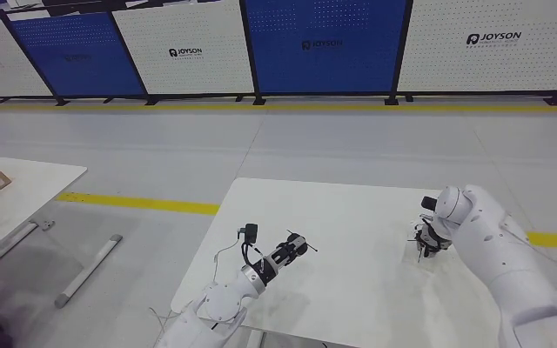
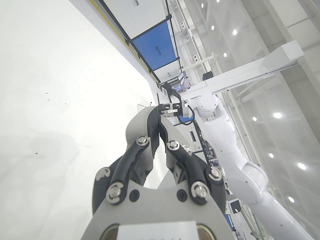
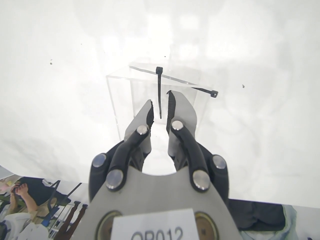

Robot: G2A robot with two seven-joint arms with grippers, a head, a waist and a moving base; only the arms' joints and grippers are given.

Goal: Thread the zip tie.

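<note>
Right hand [image 3: 160,97] open above box [image 3: 119,93], left hand [image 2: 158,113] clamping zip tie [image 1: 311,248]

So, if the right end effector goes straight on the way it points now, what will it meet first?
Most likely the black zip tie, whose tail lies in line with the gap between the open fingers of the right end effector; then the clear box under it. Depth is unclear.
</note>
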